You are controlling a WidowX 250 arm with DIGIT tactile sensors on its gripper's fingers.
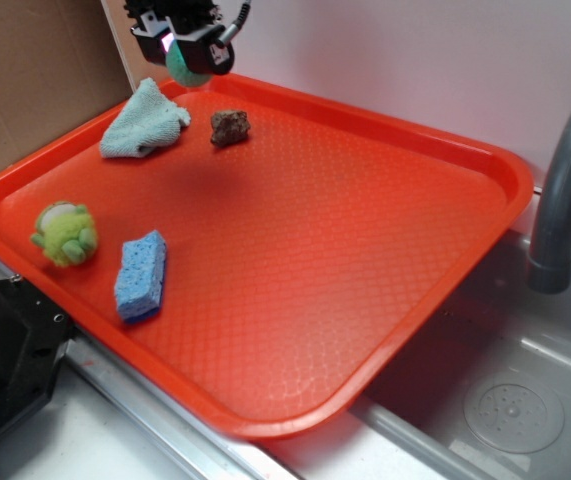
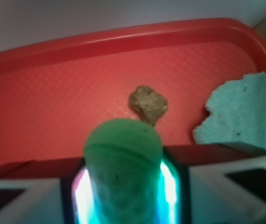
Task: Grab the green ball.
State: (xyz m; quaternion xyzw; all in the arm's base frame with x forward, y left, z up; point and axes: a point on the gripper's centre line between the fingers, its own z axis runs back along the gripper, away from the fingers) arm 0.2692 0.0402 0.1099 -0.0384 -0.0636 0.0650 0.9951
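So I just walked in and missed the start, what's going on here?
The robot's gripper is shut on the green ball and holds it in the air above the far corner of the red tray. On the tray lie a teal cloth, a brown rock, a blue sponge and a yellow-green plush toy.

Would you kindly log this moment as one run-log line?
phase: ball grasped, lifted | claw: shut on green ball | position: above far corner of red tray, near teal cloth | brown rock: untouched
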